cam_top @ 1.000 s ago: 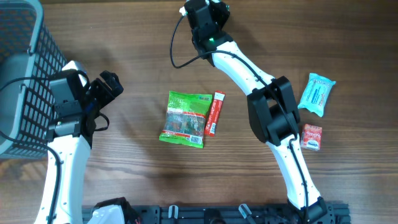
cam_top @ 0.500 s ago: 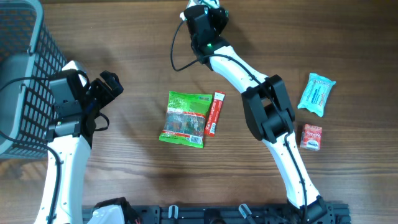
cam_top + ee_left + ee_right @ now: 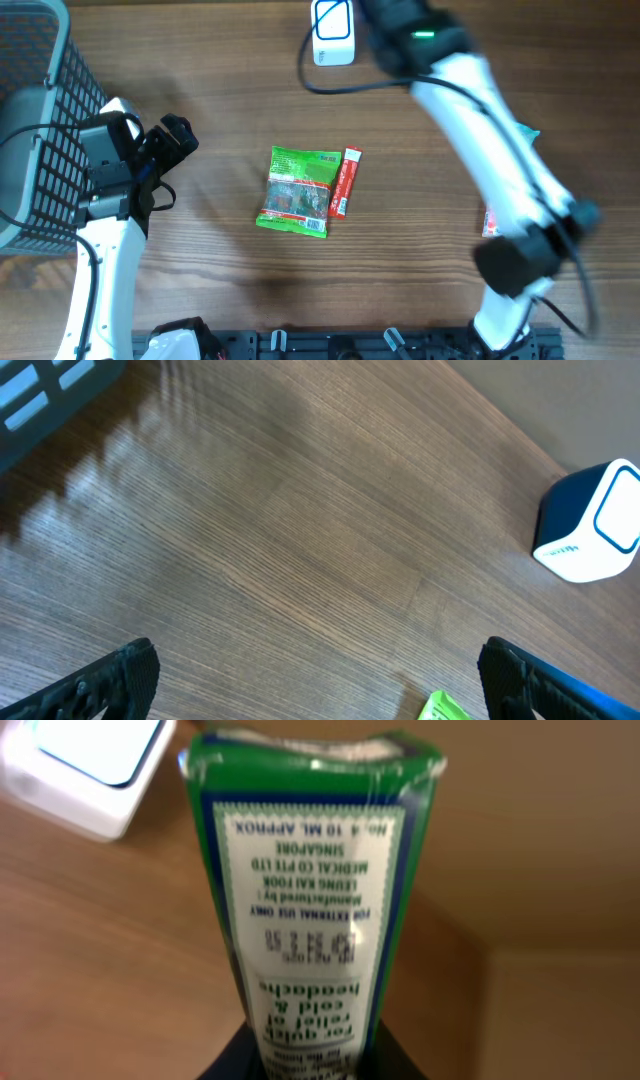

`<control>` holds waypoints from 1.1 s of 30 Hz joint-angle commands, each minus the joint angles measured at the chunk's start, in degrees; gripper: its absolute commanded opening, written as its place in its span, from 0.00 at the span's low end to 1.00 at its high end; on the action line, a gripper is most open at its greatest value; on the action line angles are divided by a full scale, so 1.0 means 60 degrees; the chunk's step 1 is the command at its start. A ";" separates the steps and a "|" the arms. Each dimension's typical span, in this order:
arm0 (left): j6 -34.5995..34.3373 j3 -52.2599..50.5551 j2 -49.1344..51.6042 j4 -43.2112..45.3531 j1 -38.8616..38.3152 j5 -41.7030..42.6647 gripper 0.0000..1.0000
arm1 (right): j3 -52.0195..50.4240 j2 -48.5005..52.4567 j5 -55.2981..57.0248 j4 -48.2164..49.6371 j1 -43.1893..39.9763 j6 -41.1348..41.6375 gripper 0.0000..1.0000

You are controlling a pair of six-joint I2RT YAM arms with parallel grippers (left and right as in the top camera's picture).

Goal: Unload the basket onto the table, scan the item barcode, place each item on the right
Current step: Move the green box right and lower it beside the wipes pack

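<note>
Over the wooden bench (image 3: 230, 290) we are clamping the green box (image 3: 310, 890) in our right pincer (image 3: 310, 1058), its long axis pointing to twelve o'clock, the white scanner (image 3: 90, 765) lying near its far end at ten o'clock, while our left pincer (image 3: 315, 670) is gaping wide, farther off.

Left gripper (image 3: 320, 695): jaws spread wide. Right gripper (image 3: 310, 1065): jaws clamped on a green box (image 3: 310, 870) standing between them; right arm (image 3: 500, 150) outstretched, blurred.

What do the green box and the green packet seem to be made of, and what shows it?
The green box looks like printed cardboard, faintly glossy, with straight folded edges. The green packet is probably shiny plastic film: crinkled surface.
</note>
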 commanded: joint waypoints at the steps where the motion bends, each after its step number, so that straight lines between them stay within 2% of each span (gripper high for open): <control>1: 0.0146 0.0073 0.0022 0.0025 0.0033 -0.0087 1.00 | -0.0004 -0.0495 -0.3563 -0.2113 -0.1129 0.1585 0.04; 5: 0.0146 0.0073 0.0022 0.0022 0.0033 -0.0087 1.00 | -0.0827 -0.0466 -0.3745 -0.3770 -0.2699 0.3515 0.04; 7: 0.0146 0.0073 0.0022 0.0022 0.0033 -0.0087 1.00 | -0.1905 -0.0466 -0.3745 -0.3661 -0.3413 0.4069 0.05; 9: 0.0146 0.0073 0.0022 0.0022 0.0033 -0.0087 1.00 | -0.3260 -0.0466 -0.3810 -0.3169 -0.3985 0.4076 0.12; 10: 0.0146 0.0073 0.0022 0.0025 0.0033 -0.0087 1.00 | -0.3843 -0.0470 -0.3810 -0.2885 -0.4156 0.4018 0.13; 11: 0.0146 0.0073 0.0022 0.0025 0.0033 -0.0087 1.00 | -0.4295 -0.0466 -0.3810 -0.2626 -0.4277 0.4011 0.22; 12: 0.0146 0.0073 0.0022 0.0025 0.0033 -0.0087 1.00 | -0.4703 -0.0466 -0.3810 -0.2328 -0.4375 0.4011 0.43; 13: 0.0146 0.0073 0.0022 0.0025 0.0033 -0.0087 1.00 | -0.5111 -0.0466 -0.3807 -0.1953 -0.4455 0.3993 0.84; 14: 0.0146 0.0073 0.0022 0.0025 0.0033 -0.0087 1.00 | -0.5475 -0.0466 -0.3803 -0.1559 -0.4521 0.3982 1.00; 16: 0.0142 0.0073 0.0022 0.0025 0.0033 -0.0087 1.00 | -0.6291 -0.0466 -0.3810 -0.0470 -0.4601 0.3985 1.00; 19: 0.0146 0.0073 0.0022 0.0025 0.0033 -0.0087 1.00 | -0.6772 -0.0466 -0.4273 0.0339 -0.4568 0.3993 1.00; 20: 0.0146 0.0073 0.0022 0.0025 0.0033 -0.0087 1.00 | -0.6830 -0.0466 -0.4805 0.0506 -0.4554 0.3996 1.00; 23: 0.0146 0.0073 0.0022 0.0022 0.0033 -0.0087 1.00 | -0.6856 -0.0466 -0.8029 0.0911 -0.4503 0.3982 1.00; 25: 0.0142 0.0073 0.0022 0.0025 0.0033 -0.0087 1.00 | -0.6881 -0.0466 -0.9205 0.1104 -0.4182 0.3738 1.00; 29: 0.0146 0.0073 0.0022 0.0025 0.0033 -0.0087 1.00 | -0.6889 -0.0470 -0.9216 0.1475 -0.2914 0.3759 0.99; 33: 0.0146 0.0073 0.0022 0.0022 0.0033 -0.0087 1.00 | -0.6889 -0.0466 -0.8233 0.2208 -0.1497 0.4339 1.00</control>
